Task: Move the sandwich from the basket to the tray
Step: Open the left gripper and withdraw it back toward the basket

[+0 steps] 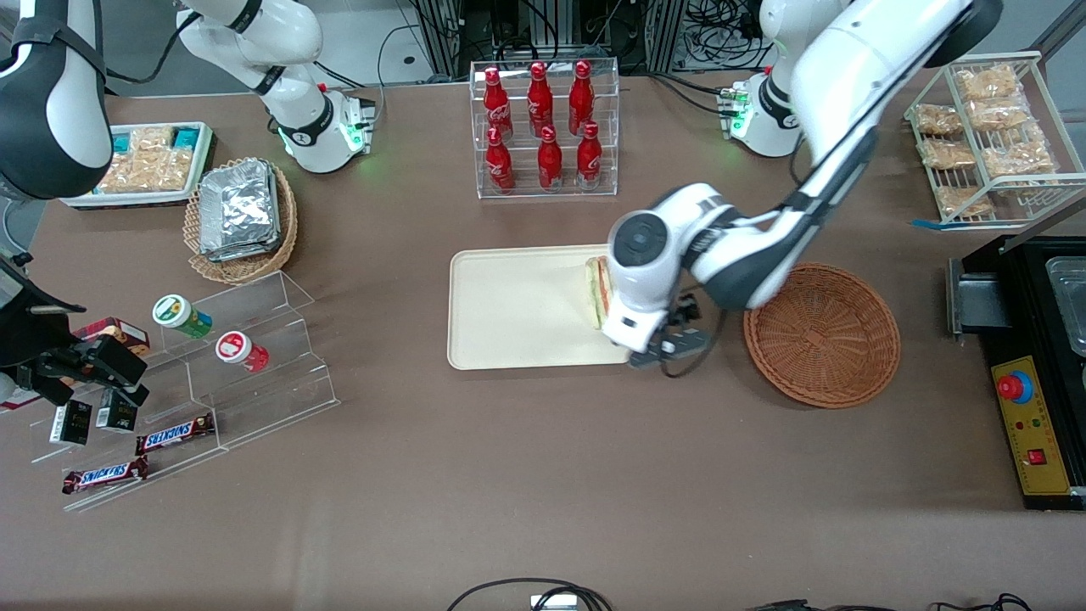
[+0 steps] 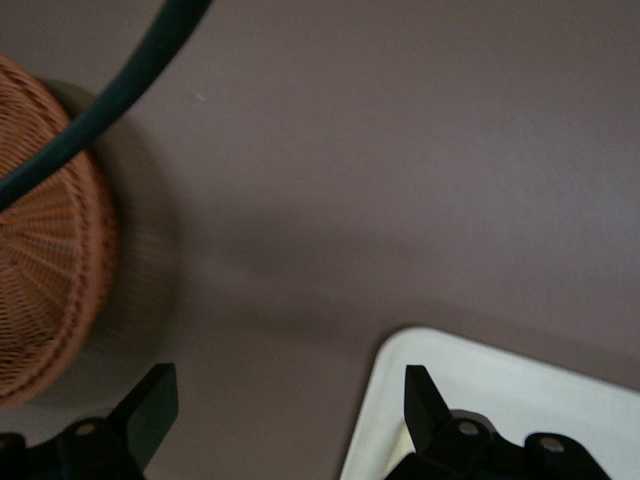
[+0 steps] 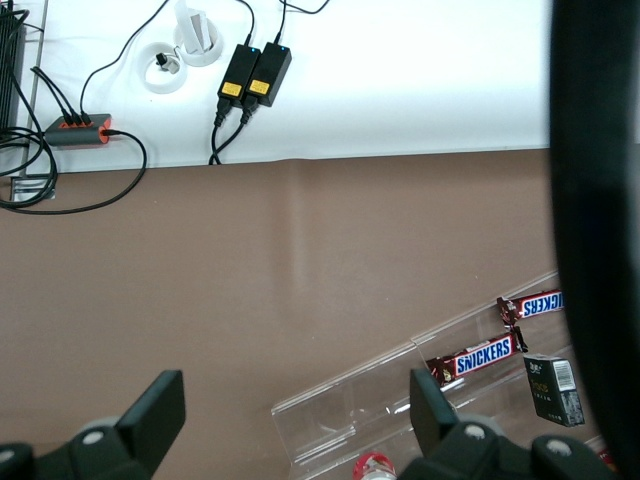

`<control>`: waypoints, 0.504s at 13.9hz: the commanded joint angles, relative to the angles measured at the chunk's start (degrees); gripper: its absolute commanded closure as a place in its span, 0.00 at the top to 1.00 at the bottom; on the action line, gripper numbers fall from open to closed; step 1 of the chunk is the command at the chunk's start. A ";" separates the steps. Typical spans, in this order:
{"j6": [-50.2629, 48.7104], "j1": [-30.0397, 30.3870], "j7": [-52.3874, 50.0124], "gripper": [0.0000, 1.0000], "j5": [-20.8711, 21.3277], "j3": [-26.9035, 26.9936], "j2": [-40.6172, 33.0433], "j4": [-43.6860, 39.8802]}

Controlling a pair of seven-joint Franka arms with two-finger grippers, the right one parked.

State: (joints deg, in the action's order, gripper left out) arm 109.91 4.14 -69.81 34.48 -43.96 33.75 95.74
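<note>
Reading the front view from the parked arm's end toward the working arm's, I come first to the tray (image 1: 517,310), mostly bare, with the sandwich (image 1: 597,293) lying on it at the edge nearest the basket. So I judge the transfer essentially done: the sandwich is out of the basket and on the tray, and what remains is for me to lift the arm clear. Next comes the gripper (image 1: 670,344), well above the tray's corner and the table just beside it, with the sandwich partly hidden under the wrist. In the wrist view its fingers (image 2: 430,405) stand wide apart with nothing between them, one over the tray's corner. Last, the basket (image 1: 821,333) sits empty, near the tray, the forearm reaching down across its rim.
</note>
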 commanded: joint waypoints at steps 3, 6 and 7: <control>-9.09 5.87 0.37 1.00 -2.04 -0.69 -3.07 -5.29; -9.28 9.12 0.46 1.00 -3.97 -0.69 -5.00 -6.35; -9.28 10.09 1.77 1.00 -4.24 -0.77 -5.70 -6.35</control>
State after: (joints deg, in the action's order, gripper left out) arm 101.85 12.29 -69.45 31.81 -44.11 29.96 89.39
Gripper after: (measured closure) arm 0.000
